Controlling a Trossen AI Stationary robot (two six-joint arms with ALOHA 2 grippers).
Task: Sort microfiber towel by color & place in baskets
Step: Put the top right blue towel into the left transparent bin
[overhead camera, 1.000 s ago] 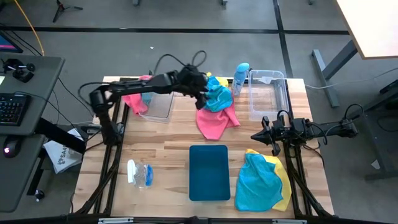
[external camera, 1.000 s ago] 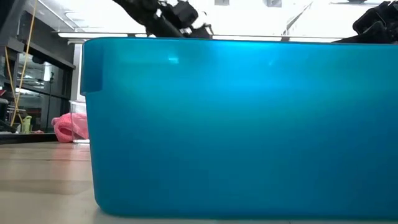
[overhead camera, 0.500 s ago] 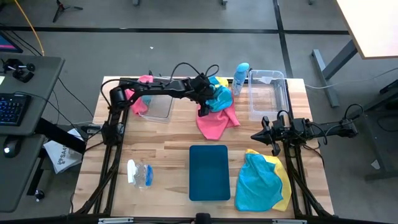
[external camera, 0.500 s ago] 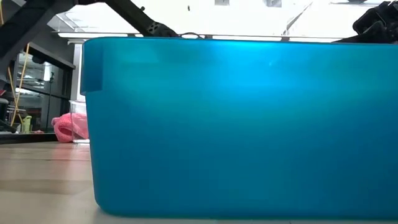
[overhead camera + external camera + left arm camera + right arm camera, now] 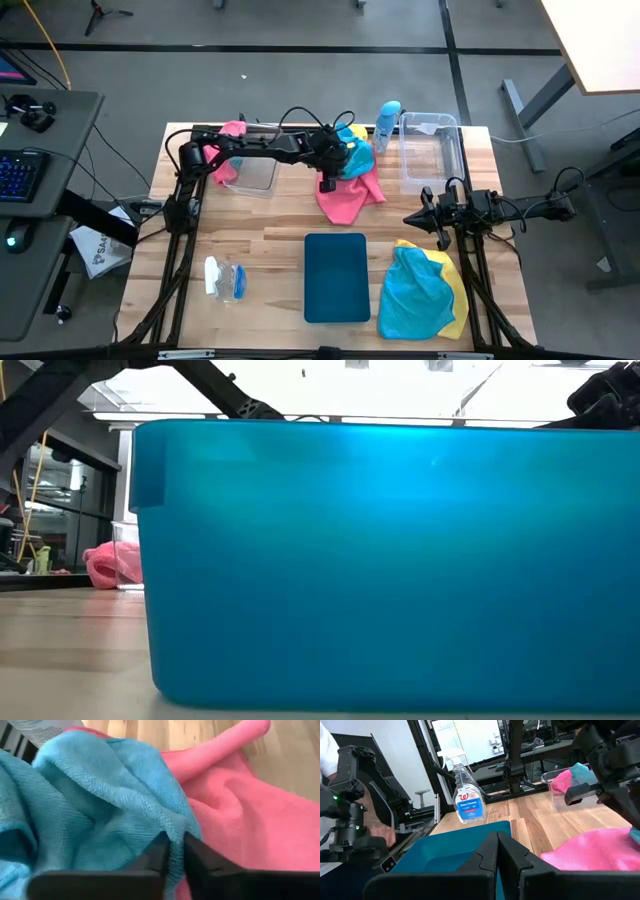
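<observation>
Red logo, blue "Glass Cleaner" label on spray bottle (image 5: pixel 467 790)

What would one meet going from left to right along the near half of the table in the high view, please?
Spray bottle standing upright → dark-teal tray → blue towel lying over a yellow one.

I see a wooden table (image 5: pixel 270 225) carrying a teal tray (image 5: pixel 336 276), two clear bins (image 5: pixel 254 172) (image 5: pixel 430 155), two spray bottles (image 5: pixel 224 278) (image 5: pixel 386 125), and towel heaps (image 5: pixel 348 175) (image 5: pixel 422 292).
</observation>
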